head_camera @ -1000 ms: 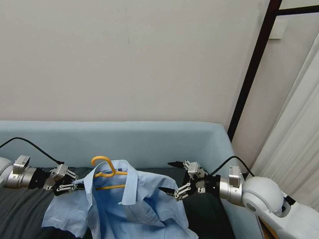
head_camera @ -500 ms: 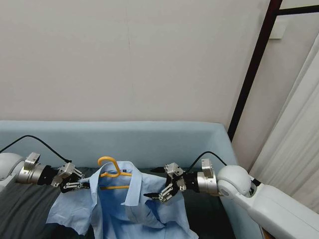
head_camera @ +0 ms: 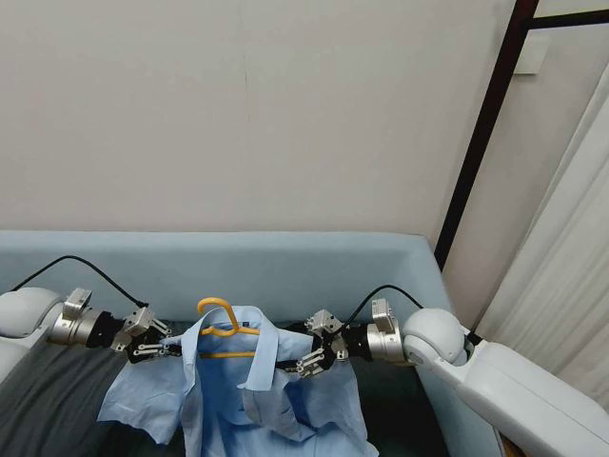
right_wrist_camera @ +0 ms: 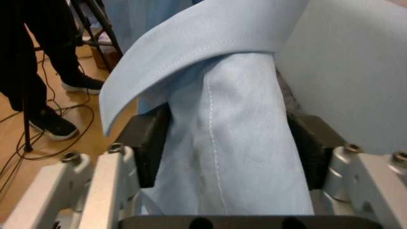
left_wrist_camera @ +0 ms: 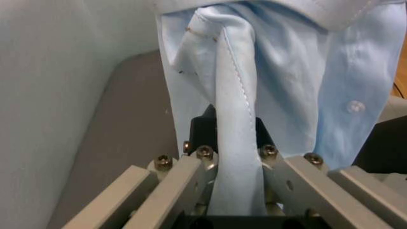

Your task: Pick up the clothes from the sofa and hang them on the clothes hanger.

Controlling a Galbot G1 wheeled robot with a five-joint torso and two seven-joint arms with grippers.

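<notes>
A light blue shirt point(head_camera: 228, 405) hangs on a yellow hanger point(head_camera: 215, 311) in front of the sofa's backrest point(head_camera: 285, 267). My left gripper point(head_camera: 158, 348) is shut on the shirt's left shoulder; in the left wrist view a fold of the shirt point(left_wrist_camera: 232, 100) is pinched between the left gripper point(left_wrist_camera: 234, 143) pads. My right gripper point(head_camera: 306, 347) stands open around the shirt's right shoulder. In the right wrist view a thick fold of the shirt point(right_wrist_camera: 222, 157) fills the gap of the right gripper point(right_wrist_camera: 226, 148), between widely spaced pads point(right_wrist_camera: 152, 148).
The pale blue sofa has a dark grey seat point(head_camera: 38, 409). A black pole point(head_camera: 481, 143) rises at the right beside a white curtain point(head_camera: 571, 276). A plain wall stands behind the sofa.
Both arms moved inward, the left one with the shirt and hanger. My right gripper, spread open beside the shirt a second ago, has slid onto the shirt's right shoulder and narrowed.
</notes>
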